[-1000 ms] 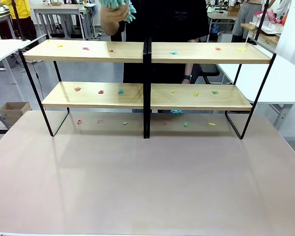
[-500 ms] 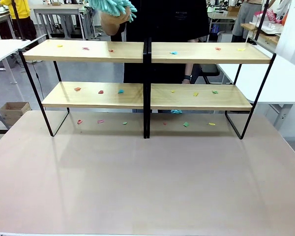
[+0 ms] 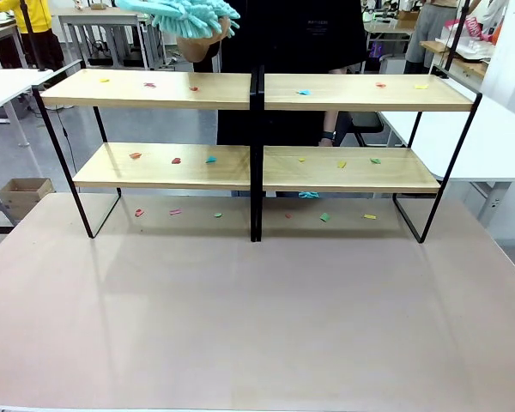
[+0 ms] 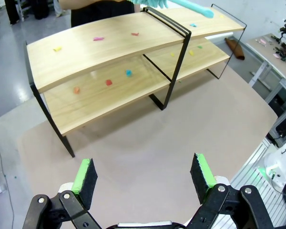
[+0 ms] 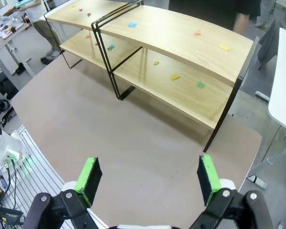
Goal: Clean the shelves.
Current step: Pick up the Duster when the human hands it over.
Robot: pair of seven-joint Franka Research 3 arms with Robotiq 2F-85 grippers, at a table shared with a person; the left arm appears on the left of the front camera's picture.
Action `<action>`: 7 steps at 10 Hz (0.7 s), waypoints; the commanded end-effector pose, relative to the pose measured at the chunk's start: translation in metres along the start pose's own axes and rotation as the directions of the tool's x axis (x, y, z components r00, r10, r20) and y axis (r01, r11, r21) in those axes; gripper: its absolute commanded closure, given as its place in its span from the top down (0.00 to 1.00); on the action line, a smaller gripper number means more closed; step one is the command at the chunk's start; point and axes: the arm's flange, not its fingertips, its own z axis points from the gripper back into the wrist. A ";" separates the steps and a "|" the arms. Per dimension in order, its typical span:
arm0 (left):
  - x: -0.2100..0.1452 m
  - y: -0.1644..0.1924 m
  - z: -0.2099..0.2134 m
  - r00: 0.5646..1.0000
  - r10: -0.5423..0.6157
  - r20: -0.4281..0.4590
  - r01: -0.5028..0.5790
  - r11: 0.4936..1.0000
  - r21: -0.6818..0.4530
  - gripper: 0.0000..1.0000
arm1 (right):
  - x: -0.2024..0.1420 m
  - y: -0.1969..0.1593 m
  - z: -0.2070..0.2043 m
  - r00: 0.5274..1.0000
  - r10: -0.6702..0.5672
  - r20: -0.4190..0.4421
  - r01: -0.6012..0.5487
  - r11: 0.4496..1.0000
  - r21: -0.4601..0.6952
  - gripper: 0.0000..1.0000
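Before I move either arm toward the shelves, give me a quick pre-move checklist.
1. Left gripper open and empty: ok.
2. Right gripper open and empty: ok.
3. Shelves upright on table: ok.
4. Shelves clean: not ok, scraps lie on both tiers.
5. Space above upper tier's left half free: not ok, a hand holds a duster there.
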 end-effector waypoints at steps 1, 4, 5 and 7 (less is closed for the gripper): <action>0.000 0.000 0.001 1.000 -0.001 0.004 0.001 1.000 0.000 1.00 | -0.001 -0.003 -0.002 1.000 0.011 0.004 -0.011 1.000 0.005 1.00; 0.000 0.000 0.001 1.000 -0.001 0.004 0.001 1.000 0.000 1.00 | -0.001 -0.003 -0.002 1.000 0.011 0.004 -0.011 1.000 0.005 1.00; 0.000 0.000 0.001 1.000 -0.001 0.004 0.001 1.000 0.000 1.00 | -0.001 -0.003 -0.002 1.000 0.011 0.004 -0.011 1.000 0.005 1.00; 0.000 0.000 0.001 1.000 -0.001 0.004 0.001 1.000 0.000 1.00 | -0.001 -0.003 -0.002 1.000 0.011 0.004 -0.011 1.000 0.005 1.00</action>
